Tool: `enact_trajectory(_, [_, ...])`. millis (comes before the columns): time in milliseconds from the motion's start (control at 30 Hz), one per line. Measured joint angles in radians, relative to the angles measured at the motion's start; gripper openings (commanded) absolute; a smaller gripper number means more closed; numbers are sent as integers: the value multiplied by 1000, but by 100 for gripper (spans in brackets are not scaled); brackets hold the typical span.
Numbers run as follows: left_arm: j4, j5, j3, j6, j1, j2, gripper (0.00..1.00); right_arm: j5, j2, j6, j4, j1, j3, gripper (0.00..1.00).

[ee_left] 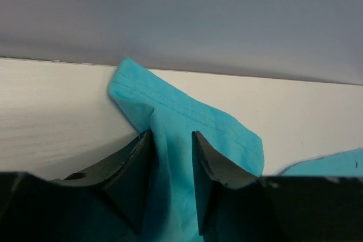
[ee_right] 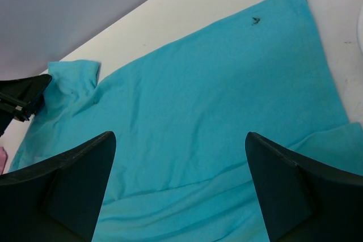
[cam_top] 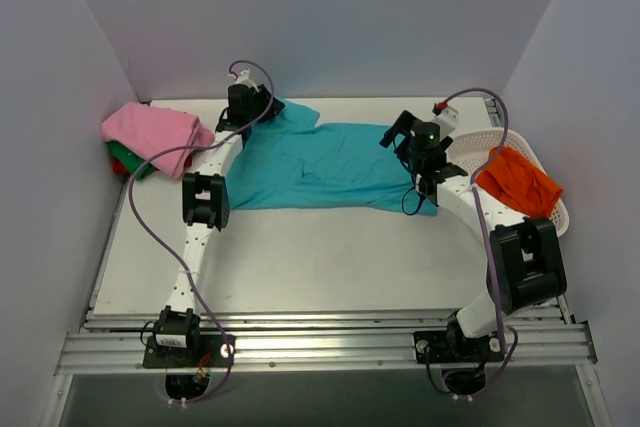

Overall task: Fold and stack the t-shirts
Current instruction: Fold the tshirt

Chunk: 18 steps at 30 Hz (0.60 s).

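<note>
White table: we see teal t-shirt spread flat across the far middle. Our left claw is closing on its far-left sleeve; right claw hangs wide open over its right part.

A teal short-sleeved cloth t-shirt lay spread out, lightly wrinkled, across the middle of the frame, with one sleeve bunched toward the upper left. At the left edge a folded pink cloth t-shirt sat on top of a green t-shirt and a red t-shirt. An orange cloth t-shirt lay crumpled at the right.
</note>
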<state>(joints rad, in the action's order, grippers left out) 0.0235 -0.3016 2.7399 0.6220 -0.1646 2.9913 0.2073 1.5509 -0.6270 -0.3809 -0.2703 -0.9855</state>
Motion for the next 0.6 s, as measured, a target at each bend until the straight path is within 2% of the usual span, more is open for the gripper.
enact_trajectory(33, [3,10,0,-3,0,0,30,-1,0,0,-5,0,2,92])
enact_trajectory(133, [10,35,0,-17,0,0,21,-3,3,0,-12,0,2,92])
enact_trajectory(167, [13,43,0,-23,1,0,13,-3,9,1,-15,0,2,92])
enact_trajectory(267, [16,72,-19,-42,1,-5,4,-4,56,8,-19,1,-19,92])
enact_trajectory(400, [13,99,-104,-56,8,-53,2,-9,205,32,19,8,-154,93])
enact_trajectory(600, [29,116,-206,-84,51,-134,2,-21,494,56,99,53,-473,93])
